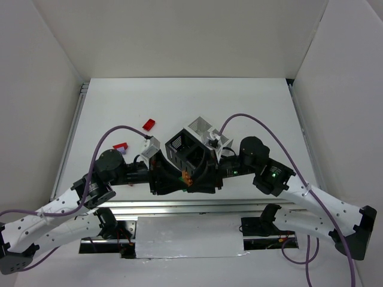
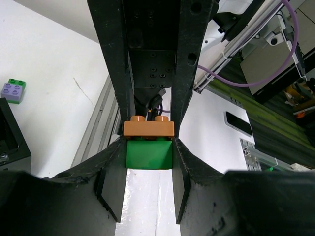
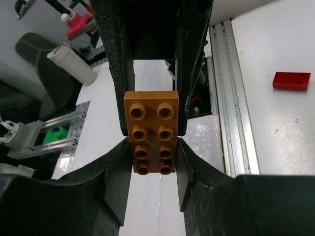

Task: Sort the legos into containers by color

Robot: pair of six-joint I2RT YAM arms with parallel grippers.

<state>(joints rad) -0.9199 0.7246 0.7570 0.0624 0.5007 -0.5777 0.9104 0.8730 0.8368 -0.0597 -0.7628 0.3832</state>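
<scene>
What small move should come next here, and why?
Probably draw the tools apart: the left tool grips the green brick, the right tool grips the orange brick stuck on it, and the colours must be sorted separately.

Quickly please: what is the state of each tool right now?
Left tool: closed, holding the green brick.
Right tool: closed, holding the orange-brown brick.

white table (image 1: 251,107) carries a red brick (image 1: 149,125), a red-and-purple piece (image 1: 121,146) nearer the left edge, and the bins (image 1: 200,124) clustered mid-table.
</scene>
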